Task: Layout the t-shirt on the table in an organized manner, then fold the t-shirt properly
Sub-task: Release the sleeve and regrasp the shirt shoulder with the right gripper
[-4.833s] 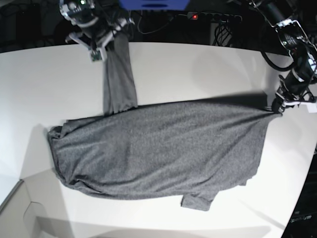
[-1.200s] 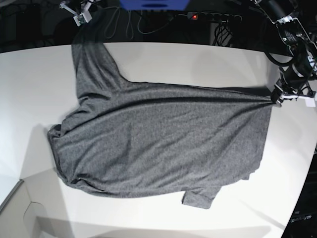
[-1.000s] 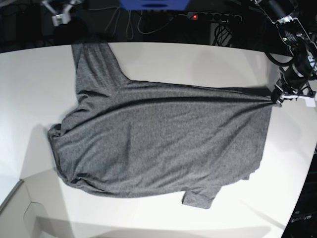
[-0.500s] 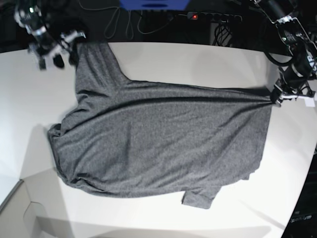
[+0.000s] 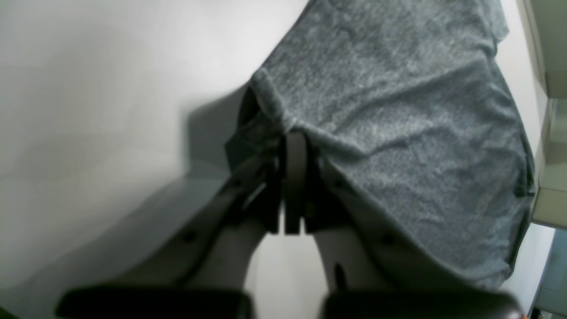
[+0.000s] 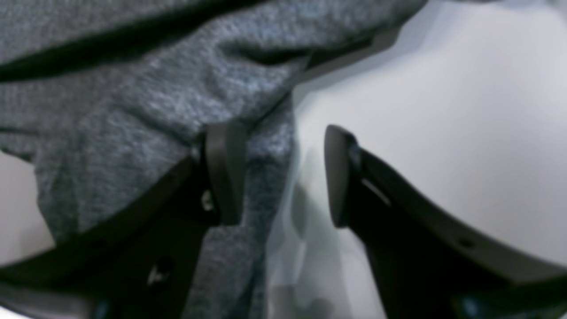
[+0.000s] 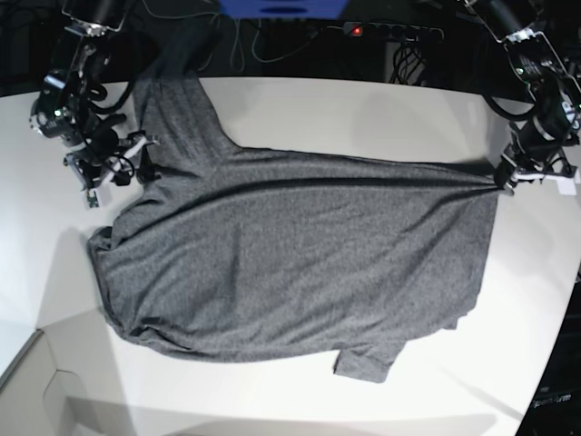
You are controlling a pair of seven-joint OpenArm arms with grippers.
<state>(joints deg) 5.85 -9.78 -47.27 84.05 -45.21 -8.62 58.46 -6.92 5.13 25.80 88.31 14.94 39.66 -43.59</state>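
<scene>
L gripper point(image 5: 292, 150) pinches t-shirt point(image 7: 290, 263) corner nr table's point(image 7: 363, 118) right edge; R gripper point(image 6: 277, 173) spread, straddling sleeve edge.

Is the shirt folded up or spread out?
Mostly spread out: the shirt lies flat across the table, one sleeve still tucked under, its corner pinched by the left gripper.
</scene>
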